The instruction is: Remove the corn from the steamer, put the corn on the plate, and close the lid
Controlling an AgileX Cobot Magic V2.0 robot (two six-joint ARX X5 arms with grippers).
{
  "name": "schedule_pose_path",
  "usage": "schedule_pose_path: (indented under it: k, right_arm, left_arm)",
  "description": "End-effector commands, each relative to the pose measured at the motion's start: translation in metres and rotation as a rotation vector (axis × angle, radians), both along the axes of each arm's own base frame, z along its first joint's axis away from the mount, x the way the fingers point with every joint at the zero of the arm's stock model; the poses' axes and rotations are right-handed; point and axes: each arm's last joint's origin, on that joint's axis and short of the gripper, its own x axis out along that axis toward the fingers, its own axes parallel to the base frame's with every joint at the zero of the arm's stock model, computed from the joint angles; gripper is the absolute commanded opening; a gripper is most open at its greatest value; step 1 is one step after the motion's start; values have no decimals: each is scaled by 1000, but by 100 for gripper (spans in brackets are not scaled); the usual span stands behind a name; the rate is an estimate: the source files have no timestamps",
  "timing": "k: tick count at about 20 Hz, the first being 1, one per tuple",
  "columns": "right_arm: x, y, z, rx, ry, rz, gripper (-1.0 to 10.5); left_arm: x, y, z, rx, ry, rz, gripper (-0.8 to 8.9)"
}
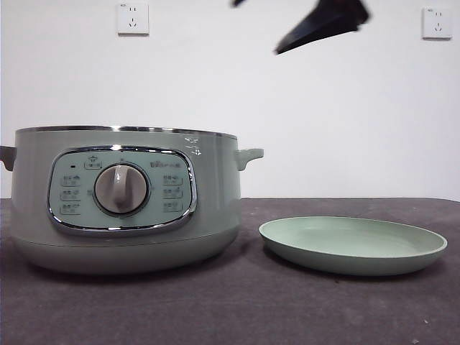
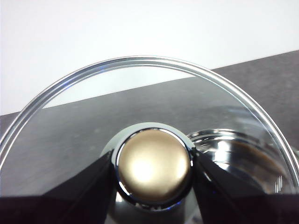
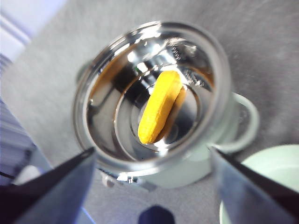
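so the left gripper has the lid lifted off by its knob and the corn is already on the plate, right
Not quite. The left gripper does hold the lid by its knob, but the corn lies inside the steamer, as the right wrist view shows. The plate has no corn on it.

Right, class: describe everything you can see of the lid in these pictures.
The lid is a round disc of clear glass with a bright chrome rim. At its centre sits a knob with a chrome collar; its top looks glossy and brownish-gold here. The left gripper is shut on the knob, one black jaw on each side. The lid is off the steamer, whose open top shows part way through the glass.
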Motion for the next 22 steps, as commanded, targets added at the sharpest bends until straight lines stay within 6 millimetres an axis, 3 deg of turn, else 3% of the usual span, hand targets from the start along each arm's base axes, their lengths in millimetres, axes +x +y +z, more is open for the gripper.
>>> schedule_pose_path:
  k: [1, 4, 8, 12, 18, 19, 22]
  right_arm:
    - [10, 32, 2, -102, -3, 39, 449]
    - [20, 71, 2, -232, 22, 57, 447]
    - [33, 122, -16, -356, 27, 73, 444]
    - [39, 159, -58, -495, 2, 73, 441]
    - [58, 186, -120, -546, 25, 102, 429]
    - [59, 188, -126, -547, 24, 105, 388]
    - [63, 192, -136, -545, 22, 103, 117]
  left_arm:
    - [-24, 14, 10, -6, -86, 84, -8]
    - [-44, 25, 9, -9, -109, 129, -8]
    - [-52, 29, 8, -21, -115, 130, -8]
    - [-52, 29, 7, -35, -101, 128, -8]
    - [-52, 29, 7, -34, -96, 129, -8]
    - [-52, 29, 6, -34, -95, 129, -8]
    - [-52, 29, 5, -24, -77, 129, -8]
